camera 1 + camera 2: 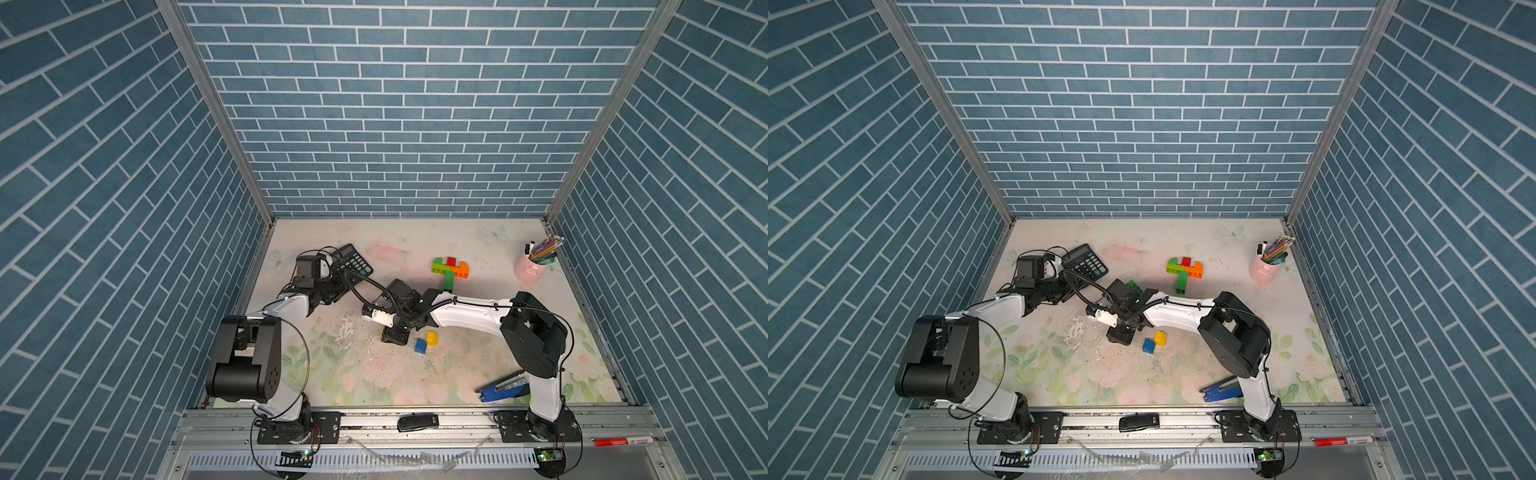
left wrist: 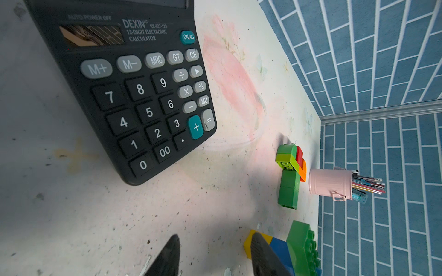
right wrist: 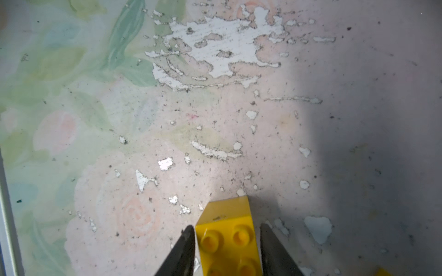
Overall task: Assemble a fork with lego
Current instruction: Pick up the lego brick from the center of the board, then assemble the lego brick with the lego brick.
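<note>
1. Lego fork build (image 1: 449, 274) is lying flat on the floral table (image 1: 457, 374), toward the back wall. We're seeing it roughly between the calculator (image 1: 353, 259) and the pink pen cup (image 1: 527, 270). It's showing a dark green stem with lime, green, red and orange pieces spreading across the top.
2. Right gripper (image 3: 224, 229) is reaching down to the middle of the table. In the right wrist view we're seeing its jaws closing in on both sides of a yellow brick (image 3: 227, 236), studs facing up. We can't really tell whether that brick is resting on the scuffed mat or sitting just above it.
3. Just beside that gripper we're spotting a second yellow brick (image 1: 432, 338) and a blue brick (image 1: 421, 345), touching each other in both top views.
4. Left gripper (image 2: 212, 253) is hovering near the calculator's corner, fingers standing apart and nothing sitting between them.
5. A green brick (image 1: 1133, 286) is peeking out behind the right arm's wrist in a top view. The left wrist view is showing it too, next to a blue and a yellow one.
6. Blue stapler (image 1: 500, 390) is lying at the front by the right arm's base, well apart from all the lego.
</note>
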`<state>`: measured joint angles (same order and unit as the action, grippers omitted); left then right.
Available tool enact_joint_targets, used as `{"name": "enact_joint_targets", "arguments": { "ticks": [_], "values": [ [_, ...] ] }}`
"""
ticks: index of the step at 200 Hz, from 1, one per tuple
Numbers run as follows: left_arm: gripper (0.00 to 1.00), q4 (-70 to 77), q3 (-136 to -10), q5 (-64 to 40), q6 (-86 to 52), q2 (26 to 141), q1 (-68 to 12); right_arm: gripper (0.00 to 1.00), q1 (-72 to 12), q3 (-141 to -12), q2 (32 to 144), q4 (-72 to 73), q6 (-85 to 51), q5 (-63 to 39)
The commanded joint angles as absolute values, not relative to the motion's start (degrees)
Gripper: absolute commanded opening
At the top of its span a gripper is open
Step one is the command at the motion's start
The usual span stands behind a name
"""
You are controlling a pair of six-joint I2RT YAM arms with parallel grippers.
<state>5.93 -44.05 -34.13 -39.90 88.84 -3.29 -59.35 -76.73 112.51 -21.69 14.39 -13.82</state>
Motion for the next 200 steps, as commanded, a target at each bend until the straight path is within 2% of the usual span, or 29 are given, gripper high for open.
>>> {"name": "enact_joint_targets", "arguments": {
  "ticks": [1,43,76,84,97,128,148,174,200],
  "values": [
    [0.5,6.24,-43.63,-34.54,-39.39,88.96,-2.91,0.39,-59.36,-78.0,112.99,-22.66,16.65,-15.34],
    [0.5,5.93,-43.79,-34.72,-38.6,88.12,-2.96,0.32,-59.28,-76.52,108.81,-20.52,14.8,-13.8],
    [0.5,5.66,-44.22,-34.42,-36.99,86.95,-4.88,0.21,-59.09,-70.71,97.84,-14.01,8.73,-6.35],
    [0.5,5.74,-44.36,-34.27,-36.49,86.53,-5.89,0.16,-58.89,-69.23,94.94,-13.44,7.1,-4.05],
    [0.5,6.4,-43.66,-34.19,-35.83,85.14,-7.59,0.0,-58.36,-67.18,90.64,-13.66,3.11,1.52],
    [0.51,6.06,-40.73,-31.23,-32.58,78.91,-13.75,0.0,-56.37,-66.25,83.07,-21.47,-5.81,10.33],
    [0.51,5.14,-40.17,-27.77,-30.77,76.67,-18.33,0.0,-53.98,-68.7,81.98,-28.2,-11.08,11.14],
    [0.51,6.45,-38.62,-25.93,-31.02,77.58,-22.3,0.0,-51.33,-72.98,84.43,-33.35,-15.11,7.97],
    [0.51,8.02,-38.35,-24.81,-31.89,79.31,-24.95,0.0,-50.14,-76.02,87.37,-34.65,-14.24,0.22]
  ]
}}
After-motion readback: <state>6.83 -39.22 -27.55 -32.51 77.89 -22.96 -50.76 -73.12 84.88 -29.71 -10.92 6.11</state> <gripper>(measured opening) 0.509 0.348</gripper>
